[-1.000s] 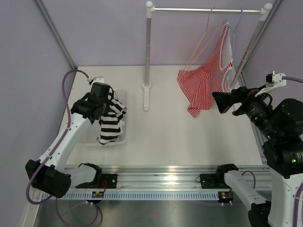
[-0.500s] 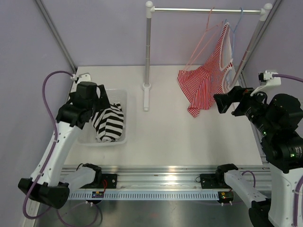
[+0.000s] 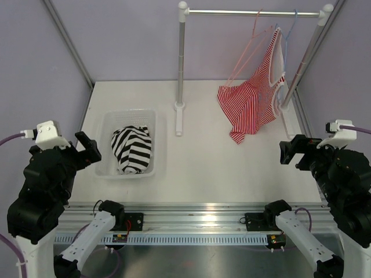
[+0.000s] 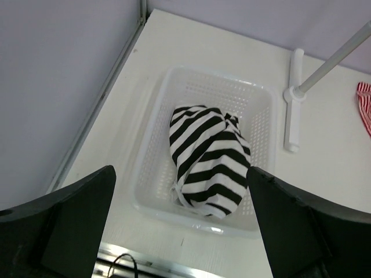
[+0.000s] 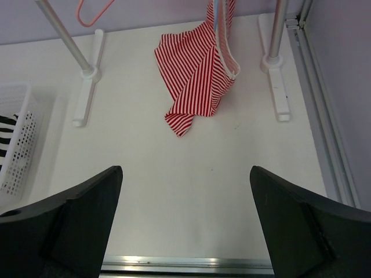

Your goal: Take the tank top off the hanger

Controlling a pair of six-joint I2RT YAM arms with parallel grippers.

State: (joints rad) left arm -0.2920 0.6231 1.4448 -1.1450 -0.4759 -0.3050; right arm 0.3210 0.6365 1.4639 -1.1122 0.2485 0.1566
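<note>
The tank top [image 3: 132,149] lies in a basket [image 3: 109,119], the hanger [image 3: 242,58] bare. The left end effector [image 3: 86,153] and right end effector [image 3: 290,153] gape empty; one removal looks finished, the red-striped tank top still hangs.

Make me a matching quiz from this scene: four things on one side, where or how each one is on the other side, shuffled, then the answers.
Things:
1. black-and-white tank top
2. pink hanger
3. red-striped tank top
4. left pincer

Places or states:
A. bare on the rail
B. open, holding nothing
C. bunched in the white basket
D. hanging from the pale blue hanger

Pairs: 1-C, 2-A, 3-D, 4-B
</note>
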